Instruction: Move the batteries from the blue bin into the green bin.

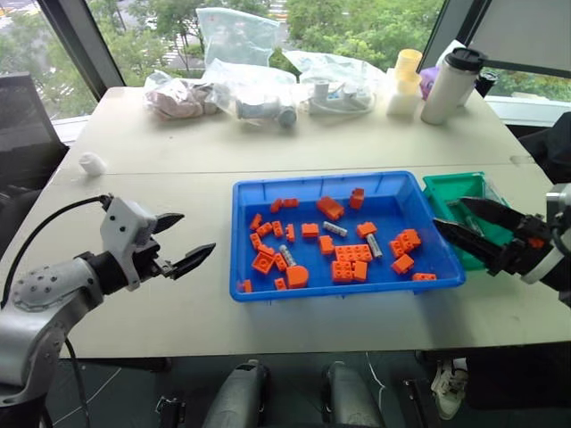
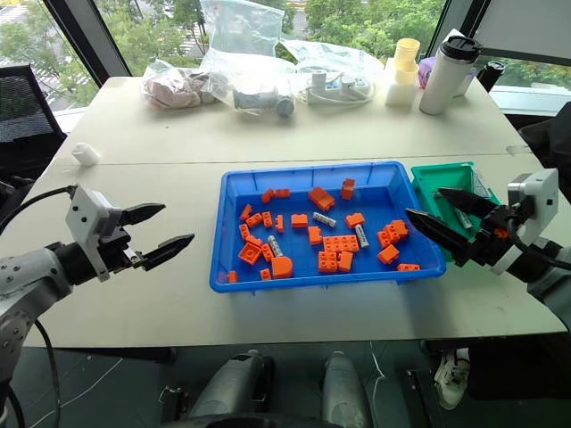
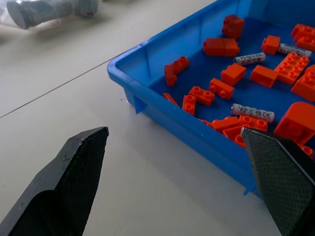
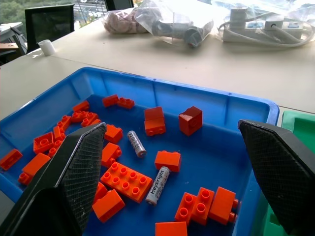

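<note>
Left gripper (image 1: 183,241) hovering over bare table (image 1: 161,169), at nine o'clock from the blue bin (image 1: 268,192), jaws spread wide with nothing between them, tips aimed toward the tray's left wall; likely parked there, short of the rim, while the other arm works.

Blue bin lying across the middle of the table, littered with orange bricks (image 1: 351,253). Three batteries (image 1: 335,229) visible inside: one near the centre, one at four o'clock from it (image 1: 375,245) beside a flat studded brick, one toward seven o'clock (image 1: 287,255) wedged among small bricks close to the front wall. All lying flat on the tray floor, so a low, level reach seems called for, and the crowding bricks could get pinched along with a cell.

Green bin (image 1: 446,187) just beside the blue bin's right wall, at three o'clock from it, probably set that close to keep each carry short. Thin pieces lying inside, perhaps batteries, though too small to be sure.

Right gripper (image 1: 477,227) poised over the seam between the two bins, fingers splayed wide and empty, pointing back across the tray at nine o'clock; judged to be lining up on the battery by the studded brick.

At twelve o'clock along the far edge: plastic bags (image 1: 241,53), a power strip (image 4: 266,27), a tumbler (image 1: 451,85), well apart from the work.
</note>
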`<state>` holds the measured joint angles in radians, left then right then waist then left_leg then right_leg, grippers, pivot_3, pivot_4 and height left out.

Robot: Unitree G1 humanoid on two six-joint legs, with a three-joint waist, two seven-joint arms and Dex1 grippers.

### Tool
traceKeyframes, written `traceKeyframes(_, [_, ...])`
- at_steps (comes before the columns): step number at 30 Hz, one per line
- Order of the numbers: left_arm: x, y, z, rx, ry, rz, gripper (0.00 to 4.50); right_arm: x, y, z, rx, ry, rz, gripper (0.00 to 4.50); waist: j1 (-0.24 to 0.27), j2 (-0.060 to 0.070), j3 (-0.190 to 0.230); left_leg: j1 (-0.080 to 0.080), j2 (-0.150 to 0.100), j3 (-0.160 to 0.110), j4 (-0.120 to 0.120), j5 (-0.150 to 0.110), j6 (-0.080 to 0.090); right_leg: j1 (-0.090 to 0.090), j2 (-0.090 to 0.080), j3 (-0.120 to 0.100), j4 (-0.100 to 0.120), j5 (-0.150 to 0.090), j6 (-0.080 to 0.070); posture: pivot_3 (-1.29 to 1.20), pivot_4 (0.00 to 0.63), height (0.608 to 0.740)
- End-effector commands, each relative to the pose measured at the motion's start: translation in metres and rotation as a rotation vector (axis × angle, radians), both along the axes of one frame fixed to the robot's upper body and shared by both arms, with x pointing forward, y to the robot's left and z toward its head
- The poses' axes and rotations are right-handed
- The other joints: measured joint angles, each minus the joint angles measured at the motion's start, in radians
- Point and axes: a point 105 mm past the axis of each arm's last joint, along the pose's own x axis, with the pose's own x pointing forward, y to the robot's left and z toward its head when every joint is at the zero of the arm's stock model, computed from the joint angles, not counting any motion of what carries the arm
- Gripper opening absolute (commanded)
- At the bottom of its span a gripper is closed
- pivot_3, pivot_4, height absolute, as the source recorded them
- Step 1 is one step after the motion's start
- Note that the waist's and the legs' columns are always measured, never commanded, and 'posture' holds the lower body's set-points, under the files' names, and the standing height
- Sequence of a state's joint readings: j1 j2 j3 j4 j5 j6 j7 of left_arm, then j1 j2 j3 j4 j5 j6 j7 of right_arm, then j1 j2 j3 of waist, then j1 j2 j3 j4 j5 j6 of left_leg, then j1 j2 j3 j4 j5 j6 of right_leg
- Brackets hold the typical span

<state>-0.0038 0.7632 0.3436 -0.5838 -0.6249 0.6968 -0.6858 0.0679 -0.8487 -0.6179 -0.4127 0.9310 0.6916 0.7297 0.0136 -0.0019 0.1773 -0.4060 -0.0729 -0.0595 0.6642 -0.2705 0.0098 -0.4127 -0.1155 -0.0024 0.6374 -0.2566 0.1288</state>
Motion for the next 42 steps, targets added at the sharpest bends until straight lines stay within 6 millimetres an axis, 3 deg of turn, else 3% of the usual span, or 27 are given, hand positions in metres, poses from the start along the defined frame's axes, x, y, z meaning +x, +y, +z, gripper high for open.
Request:
traceKeyframes(1, [0.002,-0.001,0.004,-0.004,-0.022,-0.008,4.50,-0.001,0.006,0.006,-0.043,-0.036,0.001,4.43,0.000,0.000,0.000,0.000,0.000,0.000,0.000,0.000,0.000,0.000,0.000,0.000,0.000,0.000,0.000,0.00,0.150,0.740])
traceKeyframes(13, [0.003,-0.008,-0.001,-0.009,-0.003,-0.040,4.50,0.006,0.022,0.011,-0.053,0.002,0.039,4.43,0.000,0.000,0.000,0.000,0.000,0.000,0.000,0.000,0.001,0.001,0.000,0.000,-0.003,0.001,-0.001,0.00,0.150,0.740])
traceKeyframes(20, [0.001,-0.008,0.003,0.061,0.011,-0.103,4.50,0.021,0.050,0.020,-0.117,-0.006,0.213,4.43,-0.001,0.000,0.000,0.000,0.000,0.000,0.000,0.000,0.001,0.001,0.000,0.000,-0.004,0.001,-0.001,0.00,0.150,0.740])
traceKeyframes(23, [0.000,-0.007,0.013,0.081,0.026,-0.156,4.50,0.025,0.068,0.022,-0.143,0.017,0.344,4.43,-0.001,0.000,0.000,-0.001,0.000,0.000,0.000,-0.001,0.001,0.001,-0.001,-0.001,-0.005,0.001,-0.002,0.00,0.150,0.740])
traceKeyframes(27, [-0.012,-0.011,0.016,0.140,0.102,-0.282,4.50,0.019,0.100,0.007,-0.268,0.113,0.622,4.43,-0.005,0.000,0.001,-0.001,0.000,0.000,0.000,-0.001,0.002,0.001,0.000,-0.001,-0.006,0.001,-0.002,0.00,0.150,0.740])
traceKeyframes(33, [-0.023,-0.010,0.019,0.236,0.173,-0.397,4.50,0.040,0.145,0.009,-0.396,-0.018,0.909,4.43,-0.020,0.001,0.002,-0.001,0.000,0.001,-0.001,-0.001,0.002,0.000,0.000,-0.002,-0.006,0.002,-0.002,0.00,0.150,0.740])
traceKeyframes(36, [-0.023,-0.012,0.024,0.252,0.147,-0.409,4.50,0.054,0.167,-0.008,-0.491,-0.069,1.032,4.43,-0.028,0.001,0.002,-0.001,0.000,0.000,-0.001,-0.001,0.001,-0.001,0.001,-0.002,-0.006,0.002,-0.001,0.00,0.150,0.740])
traceKeyframes(42, [-0.026,-0.020,0.025,0.241,0.123,-0.407,4.50,0.067,0.191,-0.037,-0.636,-0.095,1.137,4.43,-0.028,0.000,0.002,-0.004,-0.001,0.001,-0.002,0.003,-0.006,-0.004,0.002,-0.001,-0.006,0.002,-0.001,0.00,0.150,0.740])
